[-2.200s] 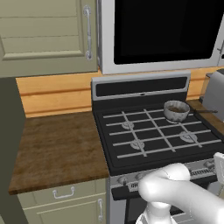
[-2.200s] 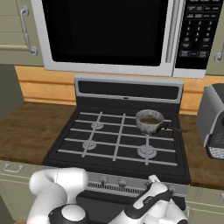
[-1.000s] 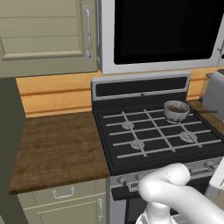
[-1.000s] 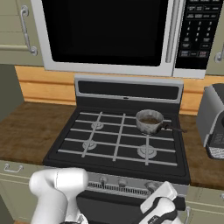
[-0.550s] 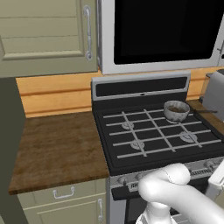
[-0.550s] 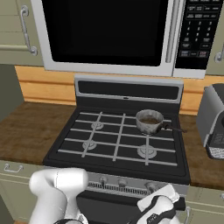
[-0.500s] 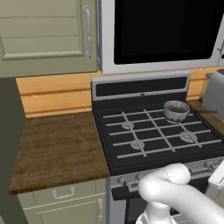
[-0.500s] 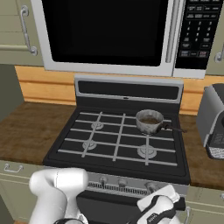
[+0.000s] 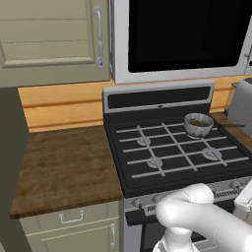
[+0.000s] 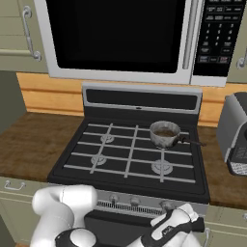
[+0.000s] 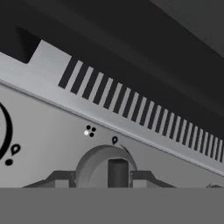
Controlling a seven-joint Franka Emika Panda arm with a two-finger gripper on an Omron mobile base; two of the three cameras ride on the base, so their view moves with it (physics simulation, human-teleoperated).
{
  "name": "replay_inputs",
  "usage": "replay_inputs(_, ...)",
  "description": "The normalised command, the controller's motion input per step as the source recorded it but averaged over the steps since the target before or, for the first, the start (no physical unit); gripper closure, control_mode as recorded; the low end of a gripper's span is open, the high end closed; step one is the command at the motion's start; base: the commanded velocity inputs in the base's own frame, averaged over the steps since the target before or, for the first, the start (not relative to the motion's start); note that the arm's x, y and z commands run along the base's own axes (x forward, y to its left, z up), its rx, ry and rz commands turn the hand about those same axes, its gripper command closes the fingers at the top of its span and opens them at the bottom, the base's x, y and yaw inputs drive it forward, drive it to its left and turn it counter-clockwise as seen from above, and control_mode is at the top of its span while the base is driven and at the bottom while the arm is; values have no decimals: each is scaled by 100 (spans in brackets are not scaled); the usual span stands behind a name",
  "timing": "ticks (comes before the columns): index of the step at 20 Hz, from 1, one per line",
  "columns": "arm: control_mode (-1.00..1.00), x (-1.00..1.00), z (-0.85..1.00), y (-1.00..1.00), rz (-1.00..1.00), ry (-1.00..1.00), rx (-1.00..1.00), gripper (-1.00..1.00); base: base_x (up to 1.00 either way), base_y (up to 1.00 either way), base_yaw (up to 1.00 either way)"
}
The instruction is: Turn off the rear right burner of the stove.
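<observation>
Knobs sit along the silver panel on the front edge of the stove (image 10: pixel 130 159), which explains why the arm reaches so low: the gripper (image 10: pixel 181 226) hangs just below that front edge, toward its right end. In the hand view a round silvery knob (image 11: pixel 106 168) fills the bottom centre, its raised grip bar standing upright, with the dark finger tips (image 11: pixel 59 178) showing to either side of it. The pincer looks spread about the knob, but whether the pads already touch it cannot be told.

At the back right corner of the cooktop lies the rear right burner (image 10: pixel 163 142), largely hidden under a small ribbed pot (image 10: pixel 164 133) that stands on the grate above it; the pot's handle points toward the right edge. No flame can be made out.

Room around the knob is tight: the vented strip of the panel (image 11: pixel 144 111) runs just above it, and a neighbouring dial ring (image 11: pixel 5 131) sits to one side. Turning the wrist in place seems to need little clearance, judging by the open air in front of the range. A coffee machine stands well apart on the right counter.
</observation>
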Motion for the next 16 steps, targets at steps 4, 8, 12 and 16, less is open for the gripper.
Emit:
replay_inputs(4,-100,0,-11,8,-8,21,37,100,0,0,0)
replay_inputs(8,-100,0,-7,8,-9,23,40,100,0,0,0)
replay_inputs(12,-100,-1,0,17,-20,22,33,100,0,0,0)
replay_inputs(16,-100,-5,-1,36,-41,14,22,100,0,0,0)
